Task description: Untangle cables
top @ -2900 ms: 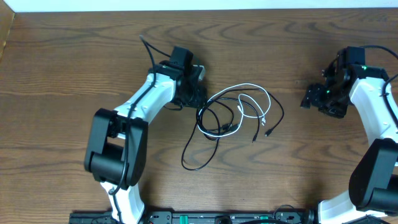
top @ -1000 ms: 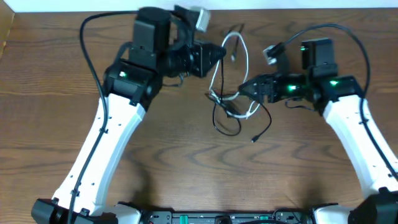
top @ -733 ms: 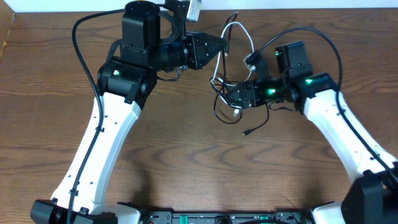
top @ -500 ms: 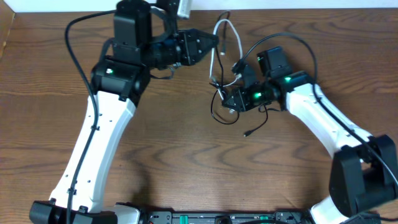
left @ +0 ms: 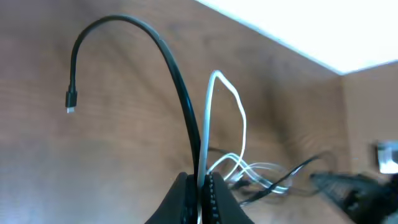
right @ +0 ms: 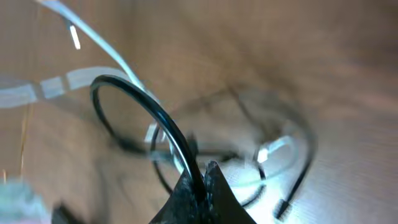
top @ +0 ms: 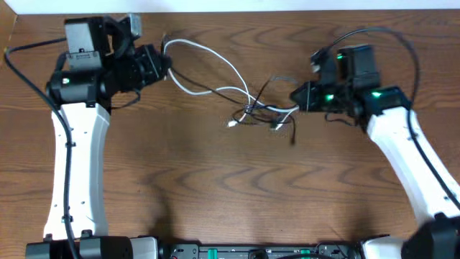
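Observation:
The white cable [top: 215, 61] and the black cable [top: 267, 85] stretch across the table between my two grippers, still knotted together in a small tangle [top: 251, 111] near the middle. My left gripper [top: 167, 65] is shut on both cords. In the left wrist view the black cable [left: 168, 56] arcs up from the left gripper [left: 200, 186] to a free plug end, with the white cable [left: 242, 124] looping beside it. My right gripper [top: 293, 97] is shut on the black cable [right: 143, 99] alone. In the right wrist view that cord curves out of the right gripper [right: 202, 177], and the white cable [right: 93, 37] lies blurred behind it.
The table [top: 230, 194] is brown wood. A pale strip [top: 287, 4] runs along its far edge. Thick black wires run along both arms, apart from the cords.
The right gripper has shut on the black cable. The arms have swung apart, left arm to the far left, with the cords hanging in loose loops and a tangle between the grippers.

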Controlling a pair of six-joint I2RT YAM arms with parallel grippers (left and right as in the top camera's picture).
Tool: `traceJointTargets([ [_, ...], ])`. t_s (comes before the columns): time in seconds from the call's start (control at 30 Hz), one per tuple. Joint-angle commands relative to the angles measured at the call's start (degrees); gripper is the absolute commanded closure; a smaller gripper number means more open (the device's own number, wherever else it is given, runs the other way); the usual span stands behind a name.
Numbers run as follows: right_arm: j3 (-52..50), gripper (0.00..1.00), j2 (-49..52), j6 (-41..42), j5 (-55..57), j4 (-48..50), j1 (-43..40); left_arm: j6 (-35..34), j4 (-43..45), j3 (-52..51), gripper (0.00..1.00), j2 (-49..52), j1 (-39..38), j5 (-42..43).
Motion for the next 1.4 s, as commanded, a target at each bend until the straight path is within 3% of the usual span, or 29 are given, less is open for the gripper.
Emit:
traceJointTargets([
  [0.0,0.2,0.99,-5.0,7.6,4.0,2.8,0.1,5.4,-4.0,-1.0,0.93,-0.2,-0.9,-0.7],
  [0.2,0.2,0.99,-13.2,14.4,-1.1,12.3,-0.9,9.0,-6.1,-4.3,0.93,-0.1,-2.5,-0.8],
  [0.3,0.2,0.99,-18.0,19.5,-9.1,19.2,-4.5,9.0,-6.9,-4.4,0.93,0.2,-2.5,-2.2],
  [0.37,0.2,0.99,-20.2,19.6,-6.8,18.8,-6.2,9.1,-6.9,-4.4,0.93,0.2,-2.5,-2.2],
  [0.6,0.1,0.99,-21.0,13.3,22.7,-5.6,-8.8,9.0,-5.3,-4.3,0.93,-0.2,-2.6,-2.1],
  [0.77,0.1,0.99,-17.4,12.5,36.3,-17.9,-9.2,8.3,3.1,-2.7,0.92,-4.2,-2.8,1.3],
  [0.9,-0.4,0.96,-13.9,12.0,40.2,-21.6,-10.1,1.7,16.0,-2.4,0.92,-9.1,-2.8,9.2],
  [0.93,-0.6,0.92,-12.9,11.5,40.1,-21.5,-10.1,-0.5,19.6,-2.4,0.93,-10.0,-2.8,11.1],
  [0.97,-0.9,0.72,-11.5,11.5,39.5,-21.5,-10.1,-3.9,24.6,-2.4,0.93,-11.0,-2.8,13.4],
  [1.03,-0.9,0.45,-9.3,9.0,36.6,-21.2,-10.1,-10.2,32.8,-2.4,0.92,-12.1,-2.8,16.6],
  [1.13,-0.9,0.24,-6.9,2.5,28.6,-18.8,-10.1,-20.8,44.2,-2.4,0.93,-12.5,-2.8,20.3],
  [1.2,-0.8,0.17,-6.6,-4.2,19.8,-16.0,-10.0,-26.6,50.0,-2.4,0.93,-12.5,-3.0,21.4],
  [1.27,-0.8,0.13,-6.9,-14.2,2.0,-10.7,-9.5,-30.3,54.6,-2.4,0.93,-12.5,-3.7,21.4],
  [1.37,-0.8,0.09,-7.1,-20.2,-15.7,-3.4,-7.3,-32.3,57.9,-2.4,0.93,-12.5,-4.5,20.5],
])
